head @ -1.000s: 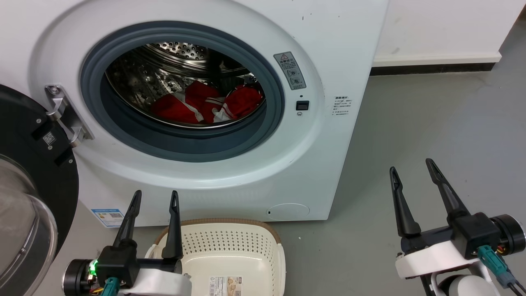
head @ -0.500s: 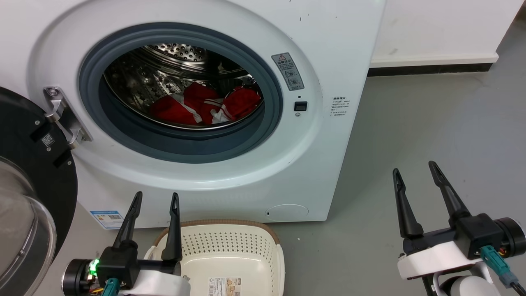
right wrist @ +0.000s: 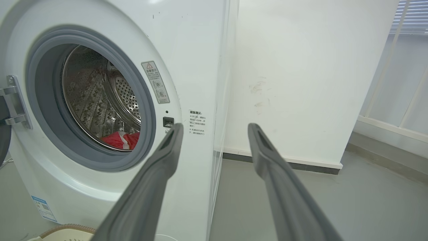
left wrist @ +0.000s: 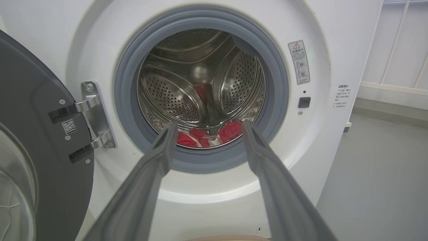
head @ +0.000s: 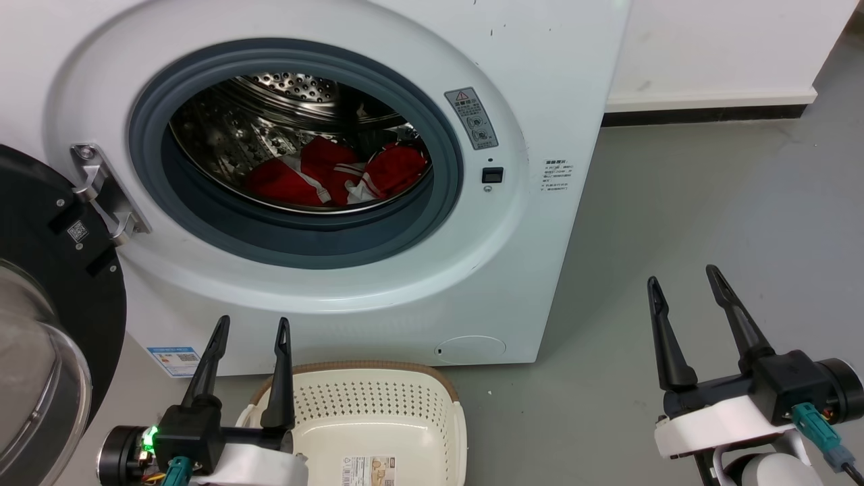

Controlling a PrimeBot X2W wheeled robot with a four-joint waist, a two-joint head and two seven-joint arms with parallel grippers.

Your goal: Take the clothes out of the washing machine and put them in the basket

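washer [head: 526, 283]: white front-loader, porthole uncovered, grey gasket [head: 304, 236] ringing the opening.
door [head: 40, 270]: swung wide off the washer's left side on a metal hinge [head: 104, 196]; black rim, glass bowl.
clothes [head: 324, 177]: red with white stripes, bunched at the bottom of the washer's steel drum [head: 223, 135], right of centre. Neither gripper touches them.
basket [head: 364, 366]: on the floor [head: 709, 202] right at the washer's front, below the porthole. Cream, perforated, brown rim; label on its inside bottom.
left gripper [head: 253, 322]: low in front of the washer, under the porthole, at the basket's left edge. Fingers spread, nothing between them. It is aimed into the opening: in the left wrist view the clothes sit between the two fingers.
right gripper [head: 682, 275]: off the washer's front right corner, over bare floor. Fingers apart, holding nothing; aimed past the washer's right edge at the white wall [head: 709, 47].
sticker [head: 472, 118]: warning label on the washer front, just right of the gasket.
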